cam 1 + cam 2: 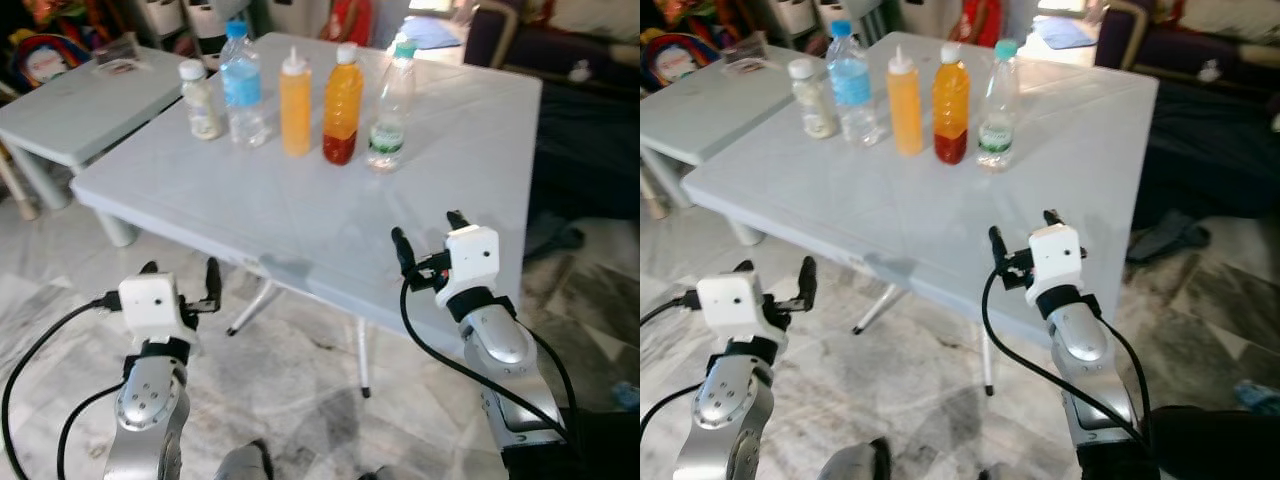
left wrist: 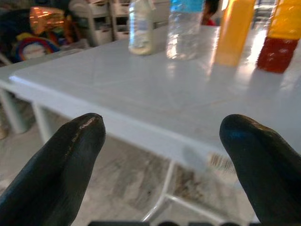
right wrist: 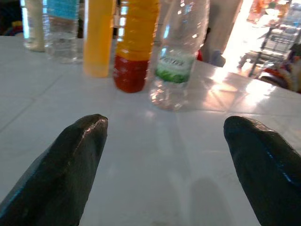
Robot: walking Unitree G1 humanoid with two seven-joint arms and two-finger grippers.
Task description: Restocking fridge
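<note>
Left claw (image 1: 180, 272) hangs in front of the worktop's (image 1: 300, 215) near left edge, over the marble floor (image 1: 300, 370), fingers spread wide, holding nothing. Pale grey worktop carries a row of five bottles towards its far side, all upright, close together, well apart from both claws. Left to right: small white-capped bottle (image 1: 201, 99) with pale contents, water bottle with blue label (image 1: 243, 87), yellow squeeze bottle (image 1: 295, 103) with nozzle top, orange juice bottle (image 1: 342, 104) with a dark red layer at its base, clear bottle with green label (image 1: 390, 105) and green cap. A second low grey table (image 1: 75, 105) stands beside the worktop on the left, with clutter behind it. Right claw (image 1: 430, 240) is over the worktop's near right edge, fingers wide apart, empty; in the right wrist view its fingertips (image 3: 77, 155) frame the orange juice bottle and green-label bottle ahead. Dark sofa (image 1: 585, 110) sits at the far right.
</note>
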